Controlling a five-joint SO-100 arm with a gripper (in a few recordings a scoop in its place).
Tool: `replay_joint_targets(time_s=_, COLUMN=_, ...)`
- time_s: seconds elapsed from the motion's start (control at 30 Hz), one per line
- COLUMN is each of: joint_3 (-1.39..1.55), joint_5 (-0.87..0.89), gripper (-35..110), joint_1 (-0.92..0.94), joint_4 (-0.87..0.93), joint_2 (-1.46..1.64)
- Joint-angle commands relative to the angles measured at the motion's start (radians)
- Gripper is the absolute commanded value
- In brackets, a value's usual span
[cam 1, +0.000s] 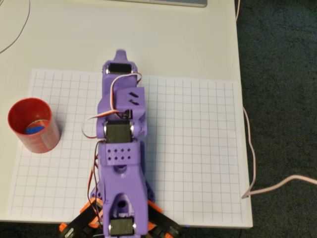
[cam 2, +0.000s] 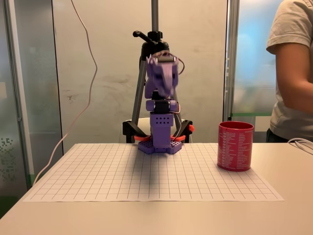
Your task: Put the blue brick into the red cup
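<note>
We see the purple plastic gripper (cam 1: 119, 55) stretched out forward beyond the arm, its tip pointing toward the far edge of the table in the overhead view; its jaws look pressed together with nothing between them, though the fixed view (cam 2: 164, 66) shows them only as one blunt, rounded mass.

Behind it, the purple 3D-printed arm (cam 1: 120, 144) reaches forward from the near edge over the grid sheet. We make out its matte, layered shells, black servo blocks set into the joints, a perforated panel with small round holes, and thin red, white and black wires looping between the segments. Its base sits on orange plastic clamps (cam 1: 74, 224) at the near edge.

The small bright blue plastic brick (cam 1: 33, 130) lies inside the round red plastic cup (cam 1: 33, 125), on its bottom; we see just a sliver of blue past the rim. The cup has straight, smooth walls and stands upright at the left edge of the sheet in the overhead view, well apart from the arm; in the fixed view (cam 2: 235, 146) it stands to the right, with fine pale print on its wall.

The white paper grid sheet (cam 1: 198, 148) lies flat on the smooth pale table (cam 1: 173, 34). A thin pale cable (cam 1: 252, 163) trails off the right edge. A person in a grey T-shirt (cam 2: 293, 73) stands behind the table.
</note>
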Motion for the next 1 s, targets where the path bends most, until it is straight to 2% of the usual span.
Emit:
replay_joint_targets(time_s=0.0, joint_3=0.133, joint_5=0.005, gripper=0, joint_1=-0.011, joint_4=0.009, joint_2=0.009)
replay_joint_targets(time_s=0.27, joint_3=0.304, joint_5=0.035, gripper=0, joint_1=-0.008, joint_4=0.071, joint_2=0.009)
replay_joint_targets(time_s=0.97, joint_3=0.301, joint_5=0.052, gripper=0, joint_1=-0.009, joint_4=0.078, joint_2=0.009)
